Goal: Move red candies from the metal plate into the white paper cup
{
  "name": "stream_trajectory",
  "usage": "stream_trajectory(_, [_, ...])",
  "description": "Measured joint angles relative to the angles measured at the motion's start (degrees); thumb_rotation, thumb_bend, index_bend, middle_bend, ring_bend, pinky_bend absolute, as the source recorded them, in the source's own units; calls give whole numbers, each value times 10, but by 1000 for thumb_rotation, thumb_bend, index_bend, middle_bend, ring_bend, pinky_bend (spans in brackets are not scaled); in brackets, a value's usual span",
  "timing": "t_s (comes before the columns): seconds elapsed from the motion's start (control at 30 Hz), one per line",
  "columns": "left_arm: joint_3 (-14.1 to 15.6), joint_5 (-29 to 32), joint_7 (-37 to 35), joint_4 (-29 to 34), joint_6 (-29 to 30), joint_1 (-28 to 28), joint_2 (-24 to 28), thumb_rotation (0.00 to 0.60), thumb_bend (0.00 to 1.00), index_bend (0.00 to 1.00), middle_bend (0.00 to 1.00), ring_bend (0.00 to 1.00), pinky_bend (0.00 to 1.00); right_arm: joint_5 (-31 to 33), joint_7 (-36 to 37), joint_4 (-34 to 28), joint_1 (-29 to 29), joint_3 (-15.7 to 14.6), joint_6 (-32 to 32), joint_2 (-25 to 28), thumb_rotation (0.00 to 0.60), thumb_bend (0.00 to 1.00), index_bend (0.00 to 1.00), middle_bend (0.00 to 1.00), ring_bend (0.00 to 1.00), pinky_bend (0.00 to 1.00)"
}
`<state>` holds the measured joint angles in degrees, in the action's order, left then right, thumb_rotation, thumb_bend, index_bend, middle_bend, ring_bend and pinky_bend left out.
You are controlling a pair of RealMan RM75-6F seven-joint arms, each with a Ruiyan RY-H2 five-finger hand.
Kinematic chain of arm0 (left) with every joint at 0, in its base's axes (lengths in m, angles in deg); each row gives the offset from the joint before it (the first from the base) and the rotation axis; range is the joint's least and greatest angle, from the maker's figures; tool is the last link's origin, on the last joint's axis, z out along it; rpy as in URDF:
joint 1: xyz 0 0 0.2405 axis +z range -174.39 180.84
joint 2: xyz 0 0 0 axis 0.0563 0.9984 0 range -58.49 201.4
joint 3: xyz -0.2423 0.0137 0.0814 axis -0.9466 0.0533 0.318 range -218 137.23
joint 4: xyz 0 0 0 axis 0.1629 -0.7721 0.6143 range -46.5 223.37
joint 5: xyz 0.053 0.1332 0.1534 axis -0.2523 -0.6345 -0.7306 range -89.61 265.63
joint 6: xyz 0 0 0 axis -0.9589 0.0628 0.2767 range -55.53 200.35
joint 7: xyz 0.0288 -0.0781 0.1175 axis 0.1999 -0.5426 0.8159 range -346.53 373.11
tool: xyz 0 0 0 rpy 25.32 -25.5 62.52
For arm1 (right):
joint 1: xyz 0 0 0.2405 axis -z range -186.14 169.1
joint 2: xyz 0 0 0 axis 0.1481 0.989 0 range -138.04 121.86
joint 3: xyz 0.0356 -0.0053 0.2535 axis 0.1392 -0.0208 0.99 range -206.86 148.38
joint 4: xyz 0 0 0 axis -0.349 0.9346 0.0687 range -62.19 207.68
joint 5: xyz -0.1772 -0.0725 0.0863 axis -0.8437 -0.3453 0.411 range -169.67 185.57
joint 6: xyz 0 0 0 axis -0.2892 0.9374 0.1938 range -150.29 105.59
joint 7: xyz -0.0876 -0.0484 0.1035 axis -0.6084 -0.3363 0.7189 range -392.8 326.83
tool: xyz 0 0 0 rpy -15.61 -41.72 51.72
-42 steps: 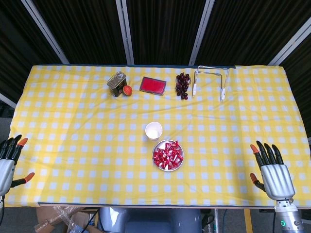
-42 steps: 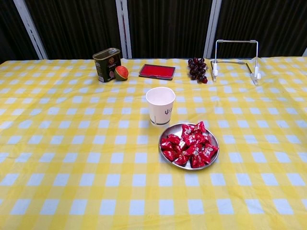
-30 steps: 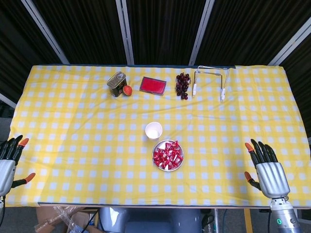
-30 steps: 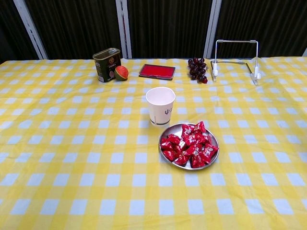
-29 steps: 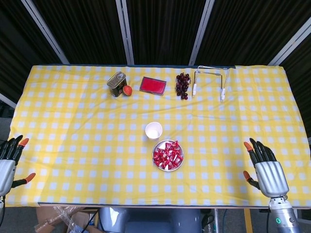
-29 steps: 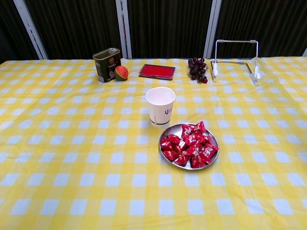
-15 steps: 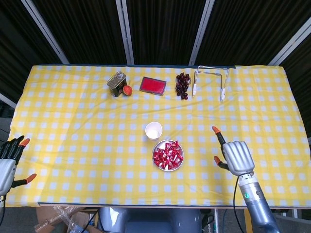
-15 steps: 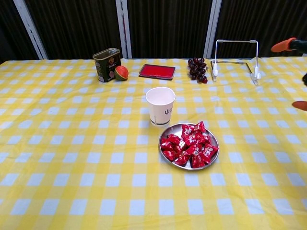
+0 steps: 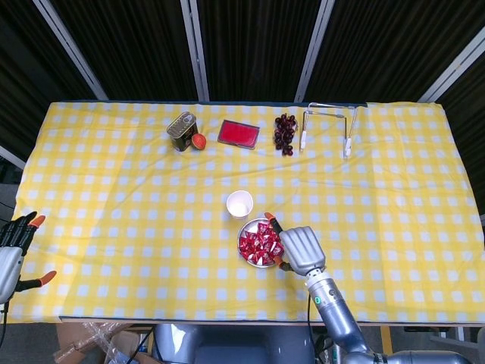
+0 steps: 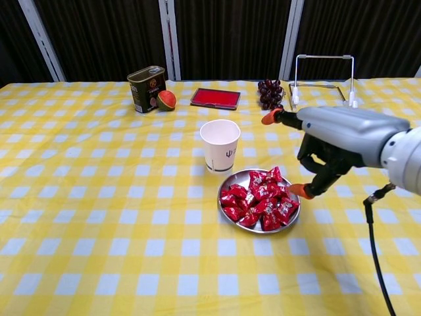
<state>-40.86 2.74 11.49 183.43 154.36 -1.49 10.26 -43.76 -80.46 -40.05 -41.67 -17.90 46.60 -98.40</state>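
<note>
A white paper cup [image 9: 239, 204] [image 10: 220, 145] stands upright mid-table. Just in front of it, to the right, a round metal plate [image 9: 252, 224] [image 10: 233, 179] holds a heap of red wrapped candies [image 9: 260, 243] [image 10: 260, 201]. My right hand [image 9: 301, 250] [image 10: 332, 141] hovers at the plate's right edge, fingers spread and nothing in them; one orange fingertip [image 10: 271, 118] points toward the cup, and the thumb tip [image 10: 302, 191] sits by the plate's rim. My left hand [image 9: 11, 254] stays off the table's front left corner, fingers apart and holding nothing.
Along the far edge stand a green tin [image 9: 181, 130] [image 10: 146, 88], a small red-green fruit [image 9: 198, 141] [image 10: 166, 100], a flat red tray [image 9: 239, 133] [image 10: 215, 98], a dark grape bunch [image 9: 285, 133] [image 10: 270, 93] and a wire rack [image 9: 328, 125] [image 10: 322, 79].
My right hand has swept left from the table's front right area to the plate's right edge. Left hand, cup, plate and candies have not moved.
</note>
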Motion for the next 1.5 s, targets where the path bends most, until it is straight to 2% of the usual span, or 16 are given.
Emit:
stream_trajectory(0.3, [0,1,-1,1,-2,-1,1,600,10,0,0,0,0,66,1,37,-29,8,5,-56,600,347,44,864,931,1000])
stream_trajectory(0.6, [0,3,0,2,-4,-2,1,600,11,0,0,0,0,85,23,55,-41,1,3,-87,600,347,48,864,931,1000])
stream_trajectory(0.8, [0,3,-1,2,-3,-1,2,600,11,0,0,0,0,98,40,83,-47,3,-3,-105,600,347,98,864,931,1000])
stream_trajectory(1.0, [0,4,-2,2,-6,-2,2,600,11,0,0,0,0,110,52,109,-55,7,-9,-113,600,347,140,864,931,1000])
stream_trajectory(1.5, [1,5,0,3,-9,-4,3,600,11,0,0,0,0,150,62,157,-79,21,-27,-123,600,347,142,864,931,1000])
